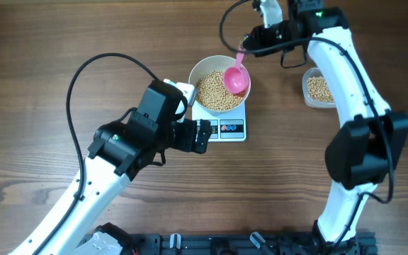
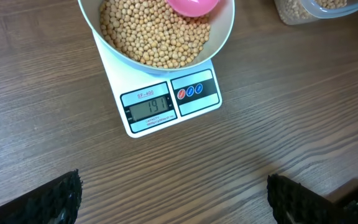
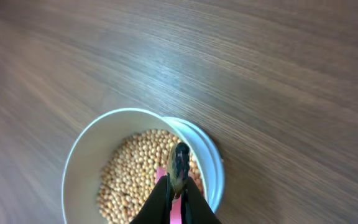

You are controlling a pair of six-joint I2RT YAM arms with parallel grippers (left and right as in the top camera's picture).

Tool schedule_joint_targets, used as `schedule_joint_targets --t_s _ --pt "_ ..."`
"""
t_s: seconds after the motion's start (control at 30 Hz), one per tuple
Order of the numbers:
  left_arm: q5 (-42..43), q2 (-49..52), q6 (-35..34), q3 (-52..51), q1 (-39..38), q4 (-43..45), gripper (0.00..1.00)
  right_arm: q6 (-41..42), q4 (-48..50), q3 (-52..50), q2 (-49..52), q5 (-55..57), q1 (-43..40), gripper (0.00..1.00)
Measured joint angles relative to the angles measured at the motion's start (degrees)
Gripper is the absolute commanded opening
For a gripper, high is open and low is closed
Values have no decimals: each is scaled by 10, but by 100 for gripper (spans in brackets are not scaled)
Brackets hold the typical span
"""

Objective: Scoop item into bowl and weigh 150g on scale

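Note:
The white bowl (image 1: 202,71) sits on the white scale (image 1: 232,129), filled with beige beans (image 1: 214,92). A pink scoop (image 1: 236,78) rests with its cup over the beans, and my right gripper (image 1: 250,44) is shut on its handle just beyond the bowl's far rim. In the right wrist view the shut fingers (image 3: 179,165) hang over the beans (image 3: 129,180) with the pink handle (image 3: 175,213) between them. My left gripper (image 1: 205,136) stands open beside the scale's front left. In the left wrist view its fingertips (image 2: 67,193) frame bare wood below the scale's lit display (image 2: 149,107).
A clear plastic tub (image 1: 319,88) with more beans stands right of the scale, partly behind my right arm (image 1: 346,78). It also shows as the tub (image 2: 319,7) in the left wrist view's top right corner. Black cables loop above both arms.

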Motion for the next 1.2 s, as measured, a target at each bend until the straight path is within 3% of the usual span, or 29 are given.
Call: schedule_joint_targets --t_s 0.27,0.77,1.2 --pt "0 0 0 0 0 0 100 -23 -31 0 -12 79 59 4" --pt "0 0 0 0 0 0 100 -25 -152 0 -14 92 61 4" --pt "0 0 0 0 0 0 100 -12 -65 0 -14 106 61 4"
